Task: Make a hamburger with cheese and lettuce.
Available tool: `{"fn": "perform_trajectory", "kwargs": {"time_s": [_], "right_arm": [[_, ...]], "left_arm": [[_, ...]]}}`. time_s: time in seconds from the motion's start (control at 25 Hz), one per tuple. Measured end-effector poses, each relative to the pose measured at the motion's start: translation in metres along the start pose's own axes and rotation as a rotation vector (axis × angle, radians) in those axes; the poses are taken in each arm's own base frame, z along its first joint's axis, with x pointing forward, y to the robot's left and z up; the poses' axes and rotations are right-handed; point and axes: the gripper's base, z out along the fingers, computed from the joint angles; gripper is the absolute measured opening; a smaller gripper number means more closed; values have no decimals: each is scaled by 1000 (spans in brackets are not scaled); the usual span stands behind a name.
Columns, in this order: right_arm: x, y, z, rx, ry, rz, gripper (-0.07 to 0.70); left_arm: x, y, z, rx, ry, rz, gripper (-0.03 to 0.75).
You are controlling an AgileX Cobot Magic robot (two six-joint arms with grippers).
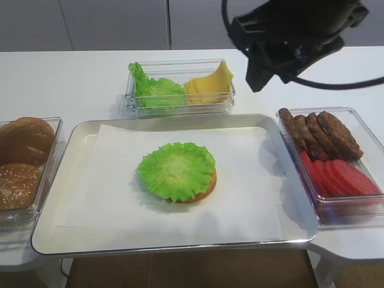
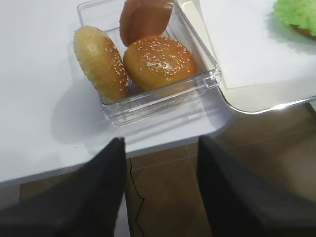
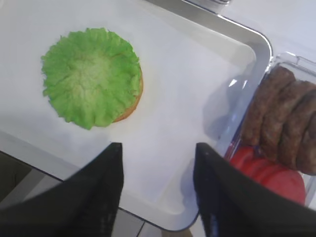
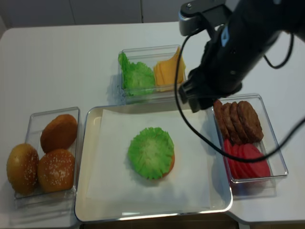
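We see lettuce [image 1: 176, 170] covering the hamburger [image 1: 206, 187] mid-tray [image 1: 180, 243] | cheese [image 1: 209, 85] in far box [image 1: 180, 107] | right gripper [image 3: 158, 170] parted, empty, above tray's right edge | left gripper [image 2: 160, 165] parted, empty

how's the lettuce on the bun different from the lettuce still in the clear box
The flat green lettuce leaf on the golden-brown round bun half lies spread open like a disc; the ruffled green lettuce in the clear plastic box is bunched and leaning upright. The first sits alone on the paper-lined metal tray; the second sits beside pale yellow cheese slices. Both are bright green with frilly edges.
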Motion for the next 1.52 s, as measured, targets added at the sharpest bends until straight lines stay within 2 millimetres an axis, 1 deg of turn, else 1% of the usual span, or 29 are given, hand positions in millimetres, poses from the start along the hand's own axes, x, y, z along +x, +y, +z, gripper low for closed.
{"fn": "perform_trajectory", "kwargs": {"time_s": [0.2, 0.36, 0.68, 0.8, 0.92, 1.0, 1.12, 1.36, 1.52], "right_arm": [[26, -9, -24, 76, -46, -4, 369], [51, -16, -41, 134, -83, -8, 369], [101, -21, -69, 134, -161, 36, 368], [121, -30, -81, 140, -206, 104, 368], [143, -43, -92, 181, -258, 189, 368], [158, -47, -98, 206, -287, 231, 368], [175, -49, -98, 216, -307, 264, 368], [212, -52, -92, 250, -333, 358, 368], [232, -51, -86, 271, -351, 399, 368]], "left_arm": [[0, 0, 0, -1, 0, 1, 352], [0, 0, 0, -1, 0, 1, 352], [0, 0, 0, -1, 0, 1, 352], [0, 0, 0, -1, 0, 1, 352], [0, 0, 0, -1, 0, 1, 352], [0, 0, 0, -1, 0, 1, 352], [0, 0, 0, -1, 0, 1, 352], [0, 0, 0, -1, 0, 1, 352], [0, 0, 0, -1, 0, 1, 352]]}}
